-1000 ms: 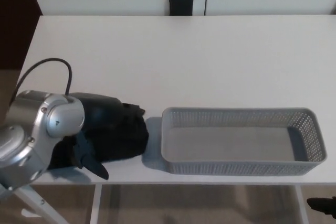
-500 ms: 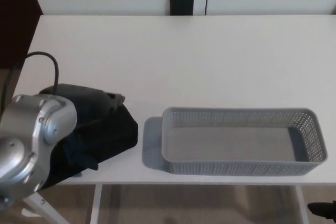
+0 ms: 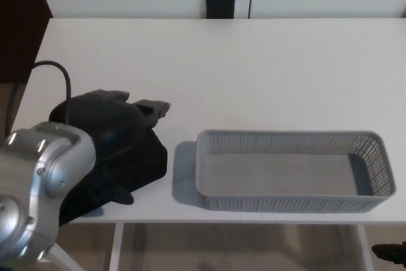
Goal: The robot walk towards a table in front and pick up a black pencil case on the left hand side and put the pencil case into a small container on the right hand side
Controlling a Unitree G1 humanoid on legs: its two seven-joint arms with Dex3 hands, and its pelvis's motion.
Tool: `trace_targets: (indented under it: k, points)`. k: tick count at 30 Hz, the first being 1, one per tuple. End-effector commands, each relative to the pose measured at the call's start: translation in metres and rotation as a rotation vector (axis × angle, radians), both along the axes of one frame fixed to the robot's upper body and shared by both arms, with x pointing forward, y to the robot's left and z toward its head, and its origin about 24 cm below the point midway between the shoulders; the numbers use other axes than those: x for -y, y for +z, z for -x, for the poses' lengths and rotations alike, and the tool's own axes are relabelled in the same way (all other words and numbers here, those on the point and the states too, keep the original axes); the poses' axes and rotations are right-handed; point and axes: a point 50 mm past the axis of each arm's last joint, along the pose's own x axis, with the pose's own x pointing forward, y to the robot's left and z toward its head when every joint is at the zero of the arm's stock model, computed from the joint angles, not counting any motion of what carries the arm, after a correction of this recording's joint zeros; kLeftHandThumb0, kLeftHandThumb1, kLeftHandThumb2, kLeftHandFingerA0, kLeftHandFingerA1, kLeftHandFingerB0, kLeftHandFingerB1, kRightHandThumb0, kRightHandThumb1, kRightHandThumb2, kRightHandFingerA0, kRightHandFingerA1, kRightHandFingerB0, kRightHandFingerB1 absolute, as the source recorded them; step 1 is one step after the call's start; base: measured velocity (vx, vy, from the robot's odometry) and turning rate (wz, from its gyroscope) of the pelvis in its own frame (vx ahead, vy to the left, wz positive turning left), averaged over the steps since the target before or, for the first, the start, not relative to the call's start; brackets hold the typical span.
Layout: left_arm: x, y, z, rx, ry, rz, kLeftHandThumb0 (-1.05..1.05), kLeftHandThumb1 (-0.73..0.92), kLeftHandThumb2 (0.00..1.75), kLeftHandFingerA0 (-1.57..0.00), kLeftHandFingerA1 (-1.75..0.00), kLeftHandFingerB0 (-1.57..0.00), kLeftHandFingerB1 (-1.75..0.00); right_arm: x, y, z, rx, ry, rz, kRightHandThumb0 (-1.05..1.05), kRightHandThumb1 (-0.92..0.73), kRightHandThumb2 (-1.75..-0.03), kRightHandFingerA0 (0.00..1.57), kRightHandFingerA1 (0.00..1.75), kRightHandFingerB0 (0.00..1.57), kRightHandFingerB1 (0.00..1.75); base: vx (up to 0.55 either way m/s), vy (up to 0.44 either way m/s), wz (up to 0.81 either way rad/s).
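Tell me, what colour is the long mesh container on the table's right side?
The long rectangular mesh plastic container is grey, seen best in the head view.

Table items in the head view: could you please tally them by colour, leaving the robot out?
Black: 1, the pencil case, lying under the left hand
Grey: 1, the mesh container, nothing in it
Total: 2 on the white table

Black pencil case (image 3: pixel 130 169), black robot hand (image 3: pixel 111 118), grey mesh container (image 3: pixel 292 202), white table (image 3: pixel 222 68), silver forearm (image 3: pixel 38 188)
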Motion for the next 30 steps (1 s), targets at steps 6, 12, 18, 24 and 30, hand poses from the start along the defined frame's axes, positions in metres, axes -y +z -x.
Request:
trace_targets:
  k: [6, 12, 18, 24, 30]
  points:
    - [-0.015, 0.002, 0.003, 0.044, 0.055, -0.020, -0.68, 0.38, 0.72, 0.00, 0.00, 0.00, -0.03, 0.008, 0.000, 0.005, -0.023, -0.004, 0.015, -0.29, -0.44, -0.62, 0.49, 0.48, 0.46, 0.46, 0.00, 0.000, 0.00]
    - [-0.034, -0.009, -0.008, 0.007, 0.152, -0.040, -0.68, 0.39, 0.71, 0.00, 0.00, 0.00, -0.02, 0.009, -0.002, 0.006, -0.044, -0.019, 0.025, -0.25, -0.48, -0.54, 0.55, 0.43, 0.50, 0.40, 0.00, 0.000, 0.00]
    - [-0.056, -0.014, -0.020, -0.012, 0.242, -0.038, -0.71, 0.41, 0.73, 0.00, 0.00, 0.00, 0.00, 0.010, -0.001, 0.004, -0.039, -0.024, 0.020, -0.23, -0.48, -0.54, 0.55, 0.43, 0.50, 0.40, 0.00, 0.000, 0.00]
    - [-0.066, -0.014, -0.022, -0.019, 0.272, -0.032, -0.73, 0.41, 0.73, 0.00, -0.01, 0.00, 0.00, 0.009, 0.000, 0.004, -0.030, -0.012, 0.019, -0.23, -0.48, -0.54, 0.54, 0.44, 0.49, 0.41, 0.00, 0.000, 0.00]
    - [-0.070, -0.020, -0.022, -0.045, 0.293, -0.011, -0.73, 0.41, 0.74, 0.00, -0.01, 0.00, 0.00, 0.010, 0.000, 0.005, -0.032, -0.022, 0.029, -0.29, -0.44, -0.61, 0.50, 0.48, 0.47, 0.46, 0.00, 0.000, 0.00]
